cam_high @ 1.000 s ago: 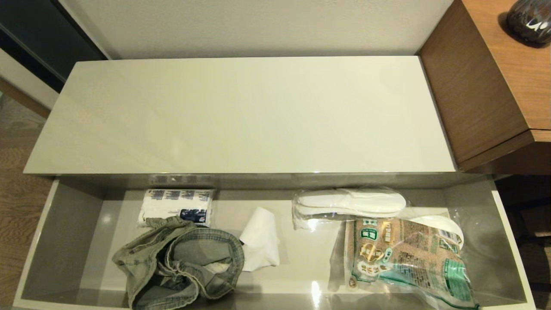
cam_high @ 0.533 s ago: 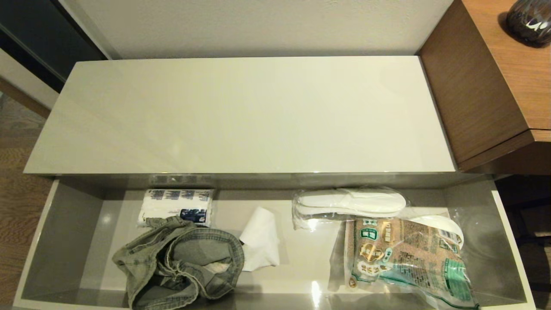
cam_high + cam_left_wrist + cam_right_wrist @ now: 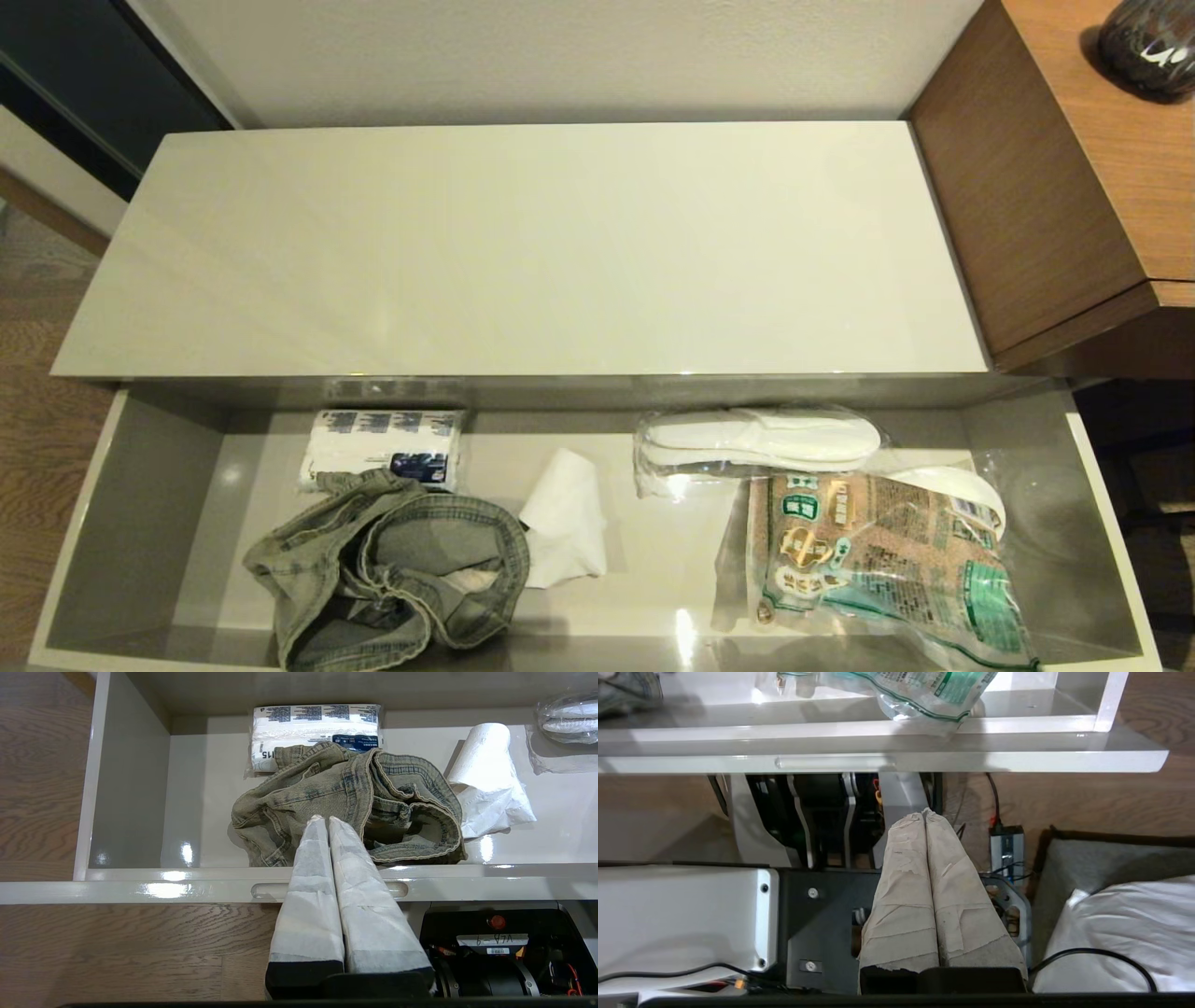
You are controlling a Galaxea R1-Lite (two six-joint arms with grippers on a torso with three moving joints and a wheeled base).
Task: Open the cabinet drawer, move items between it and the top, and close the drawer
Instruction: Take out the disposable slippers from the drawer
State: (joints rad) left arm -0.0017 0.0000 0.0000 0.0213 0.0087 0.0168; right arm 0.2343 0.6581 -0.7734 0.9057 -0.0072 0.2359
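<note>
The cabinet drawer (image 3: pixel 131 504) stands pulled out below the bare cream top (image 3: pixel 523 252). A crumpled grey-green denim garment (image 3: pixel 392 569) lies at the drawer's front left. The plastic-wrapped white slippers (image 3: pixel 761 441) lie at the back right. Neither arm shows in the head view. My left gripper (image 3: pixel 323 820) is shut and empty, hovering in front of the drawer front (image 3: pixel 140 889) and pointing over the denim garment (image 3: pixel 345 798). My right gripper (image 3: pixel 924 814) is shut and empty, below and in front of the drawer front (image 3: pixel 1017 758), over my own base.
A blue-and-white paper pack (image 3: pixel 383 446), a white paper roll (image 3: pixel 565 518) and a brown-and-green food packet (image 3: pixel 887 560) also lie in the drawer. The packet's corner overhangs the front edge. A wood-grain desk (image 3: pixel 1074 159) stands at the right. White bedding (image 3: pixel 1125 933) lies beside my base.
</note>
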